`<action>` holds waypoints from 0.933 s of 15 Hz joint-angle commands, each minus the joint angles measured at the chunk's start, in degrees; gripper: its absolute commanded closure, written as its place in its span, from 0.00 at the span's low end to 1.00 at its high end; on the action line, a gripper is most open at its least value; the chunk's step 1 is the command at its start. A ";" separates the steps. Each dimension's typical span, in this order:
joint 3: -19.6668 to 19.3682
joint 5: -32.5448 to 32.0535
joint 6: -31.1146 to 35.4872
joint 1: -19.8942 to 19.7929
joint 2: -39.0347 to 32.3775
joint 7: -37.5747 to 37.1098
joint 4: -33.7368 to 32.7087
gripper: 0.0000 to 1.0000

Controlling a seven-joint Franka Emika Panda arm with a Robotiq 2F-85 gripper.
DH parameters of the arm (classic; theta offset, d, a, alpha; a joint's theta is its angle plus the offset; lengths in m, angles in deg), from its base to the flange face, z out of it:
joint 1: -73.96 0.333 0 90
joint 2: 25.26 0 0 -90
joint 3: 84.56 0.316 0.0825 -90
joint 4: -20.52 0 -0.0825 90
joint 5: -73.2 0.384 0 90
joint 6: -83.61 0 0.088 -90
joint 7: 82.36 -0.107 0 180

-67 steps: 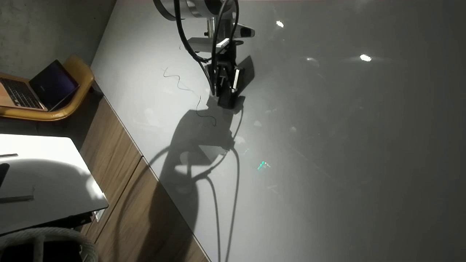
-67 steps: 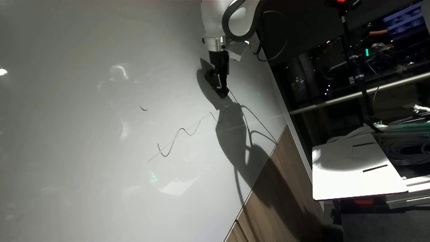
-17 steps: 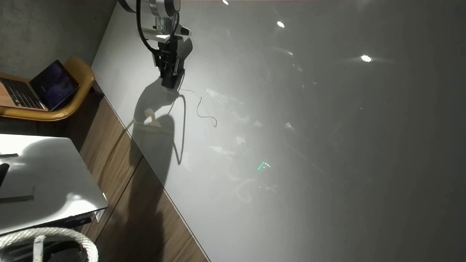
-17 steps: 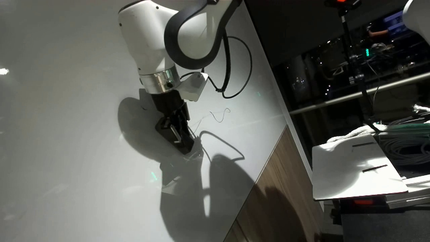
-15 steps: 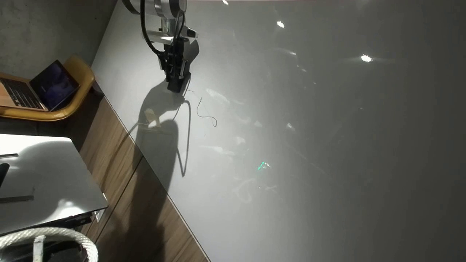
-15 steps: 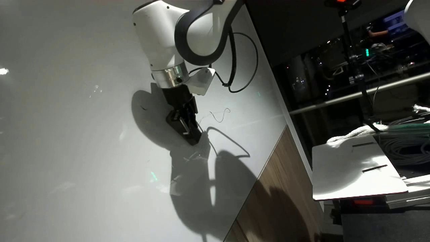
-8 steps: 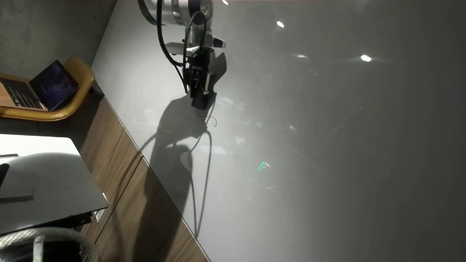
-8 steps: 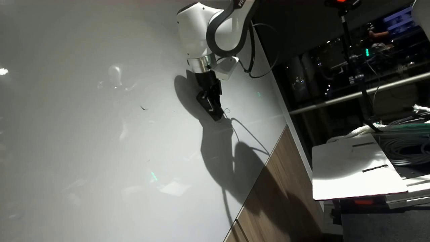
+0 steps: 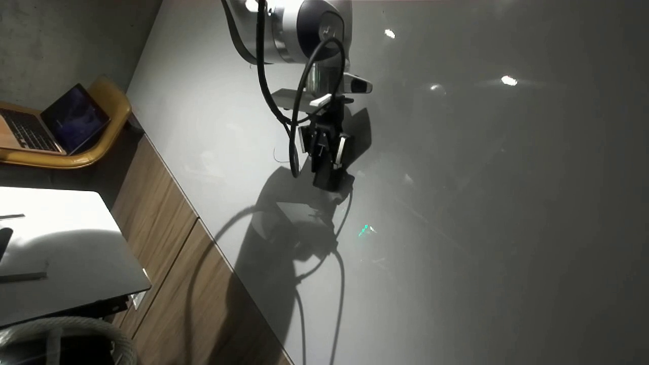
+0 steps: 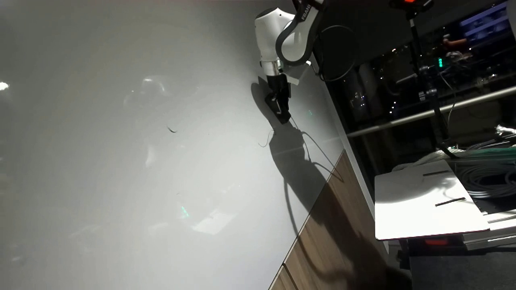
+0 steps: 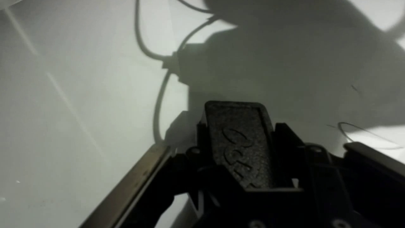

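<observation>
My gripper (image 9: 324, 152) is shut on a dark, rounded block (image 9: 328, 181), which looks like an eraser. In the wrist view the block (image 11: 237, 117) has raised lettering and sits between both fingers (image 11: 241, 129). The block is at or just above a glossy grey-white board (image 9: 456, 213); contact cannot be told. A short thin curved line (image 10: 266, 141) is on the board beside the gripper (image 10: 279, 102); it also shows in the wrist view (image 11: 351, 126), partly in shadow. A small dark stroke (image 10: 172, 129) lies farther off.
Wood panelling (image 9: 167, 243) borders the board. A yellow chair (image 9: 114, 106) holds an open laptop (image 9: 71, 121). A white slotted plate (image 10: 423, 209) stands past the panelling, near a stand (image 10: 431, 92) and coiled cables (image 10: 487, 173). A loose cable (image 9: 294, 147) hangs by the gripper.
The long wavy line seen earlier is now only a short curve. The gripper, holding the block throughout, has swept along it, lately moving right and down in one view, right and up in another.
</observation>
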 commanded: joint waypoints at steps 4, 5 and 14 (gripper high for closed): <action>0.81 3.04 5.38 0.46 -3.83 0.70 0.81 0.70; 0.87 2.99 5.51 0.71 -4.46 0.65 0.66 0.70; 3.23 2.80 1.16 4.15 -5.59 -0.83 -3.71 0.70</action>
